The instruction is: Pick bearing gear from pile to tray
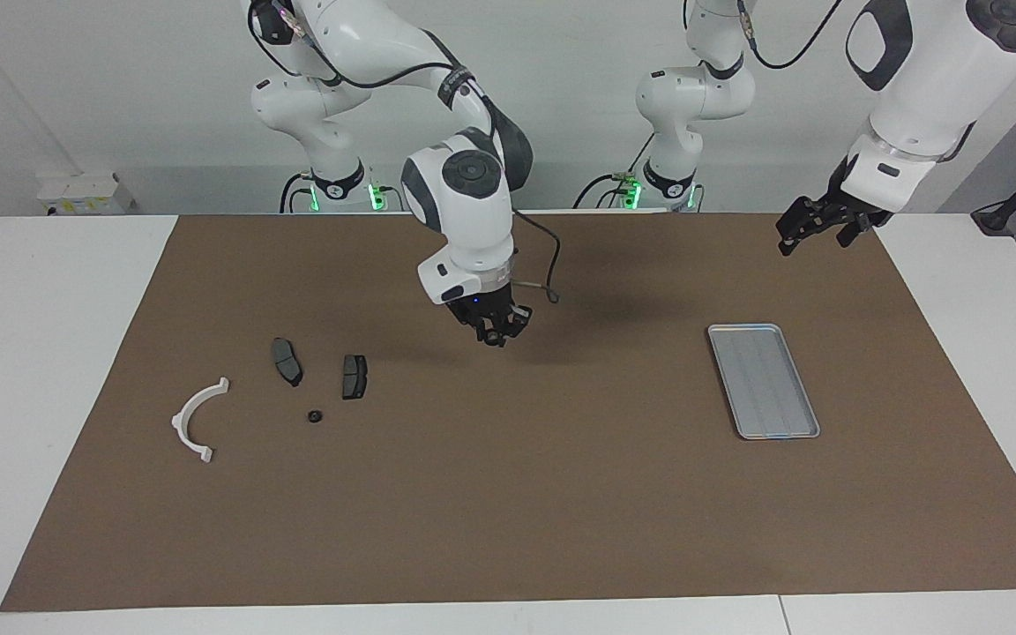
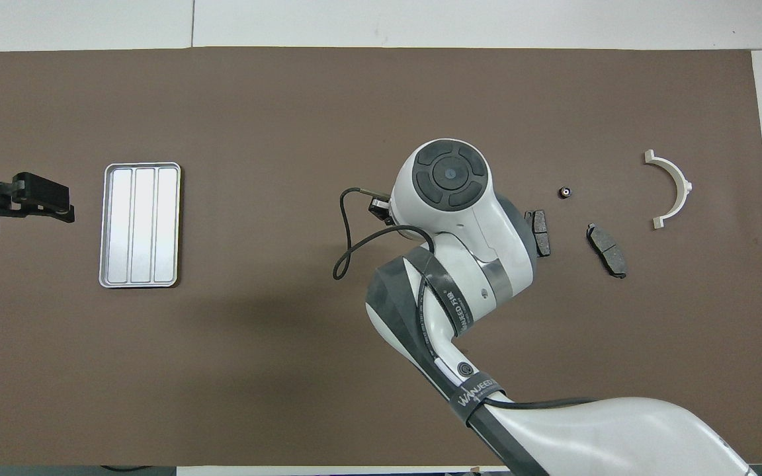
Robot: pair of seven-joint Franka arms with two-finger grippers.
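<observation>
Facing view: right claw (image 1: 494, 335) up over mid counter (image 1: 508, 494), fingertips pinched nearly shut — whether a small part sits between them, cannot tell. Left claw (image 1: 812, 227) waits spread wide, holding nothing. Tray (image 1: 764, 381) — bare inside. Pile (image 1: 312, 379) lies toward the right arm's end.

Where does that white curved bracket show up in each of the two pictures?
Facing view: the white curved bracket lies low at the picture's left, on the brown mat.
Overhead view: the bracket lies at the picture's right, upper half.
Shared landmark: the small black round piece lies beside it in both.
</observation>
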